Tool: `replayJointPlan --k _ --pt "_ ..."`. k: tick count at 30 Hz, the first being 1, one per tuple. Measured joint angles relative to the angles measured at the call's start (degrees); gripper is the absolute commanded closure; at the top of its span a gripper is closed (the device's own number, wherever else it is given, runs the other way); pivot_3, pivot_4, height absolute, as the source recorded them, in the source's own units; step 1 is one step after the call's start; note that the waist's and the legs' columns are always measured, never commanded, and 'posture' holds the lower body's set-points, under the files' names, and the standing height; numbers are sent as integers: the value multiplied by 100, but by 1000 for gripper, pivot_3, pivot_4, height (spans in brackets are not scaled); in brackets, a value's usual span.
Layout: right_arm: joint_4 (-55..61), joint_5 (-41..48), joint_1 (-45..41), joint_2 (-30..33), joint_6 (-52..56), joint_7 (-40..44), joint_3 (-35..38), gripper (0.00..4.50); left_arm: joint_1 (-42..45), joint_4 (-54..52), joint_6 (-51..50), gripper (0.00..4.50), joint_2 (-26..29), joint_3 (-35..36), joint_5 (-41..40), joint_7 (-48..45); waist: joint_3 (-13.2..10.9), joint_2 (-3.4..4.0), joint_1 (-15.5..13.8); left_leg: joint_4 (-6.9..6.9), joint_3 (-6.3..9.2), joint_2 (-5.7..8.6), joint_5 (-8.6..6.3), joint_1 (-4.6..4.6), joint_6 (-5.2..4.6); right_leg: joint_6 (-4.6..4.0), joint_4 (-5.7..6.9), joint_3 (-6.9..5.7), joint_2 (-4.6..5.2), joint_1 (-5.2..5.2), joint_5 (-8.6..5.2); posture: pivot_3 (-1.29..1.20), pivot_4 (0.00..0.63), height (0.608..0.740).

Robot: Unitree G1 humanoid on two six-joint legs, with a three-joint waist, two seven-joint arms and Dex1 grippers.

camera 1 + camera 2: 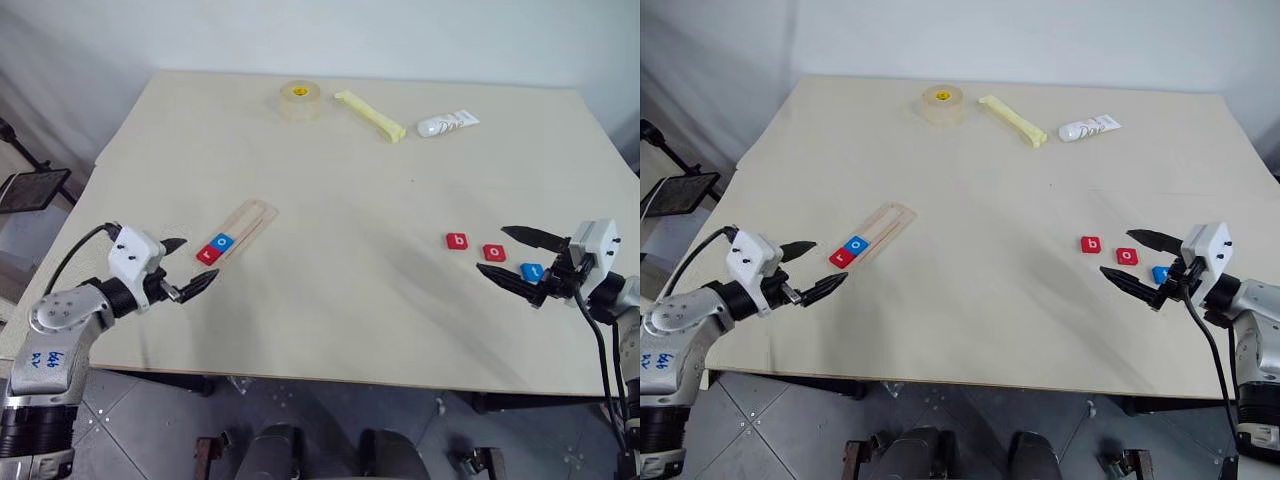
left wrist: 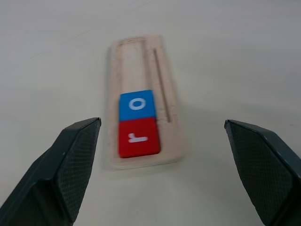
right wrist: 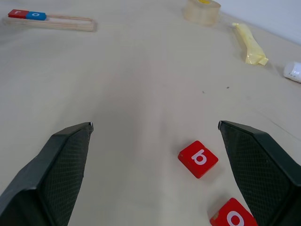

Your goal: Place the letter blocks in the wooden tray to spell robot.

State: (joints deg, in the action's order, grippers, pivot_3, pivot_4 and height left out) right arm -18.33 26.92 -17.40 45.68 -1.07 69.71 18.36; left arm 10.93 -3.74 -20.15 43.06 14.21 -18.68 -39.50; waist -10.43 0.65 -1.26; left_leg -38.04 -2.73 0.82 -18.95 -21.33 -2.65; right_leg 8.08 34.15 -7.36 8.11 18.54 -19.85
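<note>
On the desk point(image 1: 330, 320), nearer the robot's left, the wooden tray point(image 1: 252, 219) already holds two tiles at its near end: the red r block point(image 1: 208, 254) and the blue o block point(image 1: 223, 241) touching it. Three slots look unfilled. Well apart to the right lie the red b block point(image 1: 457, 241), the red o block point(image 1: 494, 252) and the blue t block point(image 1: 532, 271), loose. Left gripper point(image 1: 187, 268) stands open and empty just short of the tray; right gripper point(image 1: 510, 256) is spread wide, empty, above the t block.
</note>
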Motion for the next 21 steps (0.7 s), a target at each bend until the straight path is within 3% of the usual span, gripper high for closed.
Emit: replayJointPlan --k 8,21 --pt "159 22 100 -2 125 -1 -5 28 990 222 -1433 0 301 -758 389 146 -1 -2 -8 4 2 4 0 -1 1 1 12 3 -1 8 0 0 150 740" --pt "364 27 222 2 363 -32 8 28 1832 1171 -1712 0 253 -1499 786 -77 -5 -6 -17 -2 2 4 0 -4 1 0 27 4 -2 13 0 0 150 740"
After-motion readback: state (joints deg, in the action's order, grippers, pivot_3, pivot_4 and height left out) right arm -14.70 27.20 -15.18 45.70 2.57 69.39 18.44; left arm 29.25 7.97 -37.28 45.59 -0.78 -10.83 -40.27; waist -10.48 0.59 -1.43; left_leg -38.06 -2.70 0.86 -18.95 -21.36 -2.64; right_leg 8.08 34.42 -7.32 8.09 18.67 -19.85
